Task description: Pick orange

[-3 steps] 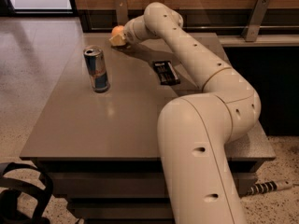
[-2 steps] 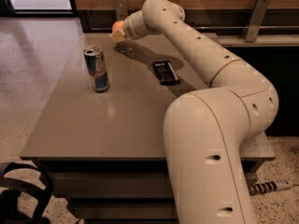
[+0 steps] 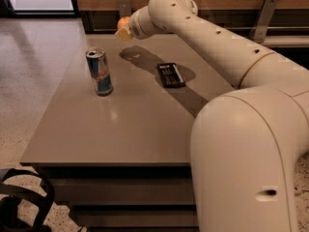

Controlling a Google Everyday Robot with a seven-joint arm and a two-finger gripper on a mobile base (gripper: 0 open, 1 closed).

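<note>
Grey-brown table (image 3: 120,129) nearest. Upright blue-and-silver can (image 3: 99,72) stood at left; black packet (image 3: 171,75) lay flat, well apart from it. Farthest, gripper (image 3: 124,29) hung above table's far edge, clenched around orange (image 3: 122,21), clear of surface.

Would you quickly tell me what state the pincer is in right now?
Pincer: closed on the orange, holding it above the far end of the table.

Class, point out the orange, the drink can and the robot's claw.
orange (image 3: 121,21): camera view, its visible upper skin.
drink can (image 3: 100,74): camera view, middle of its side.
claw (image 3: 125,30): camera view, its tip, holding the orange aloft.
</note>
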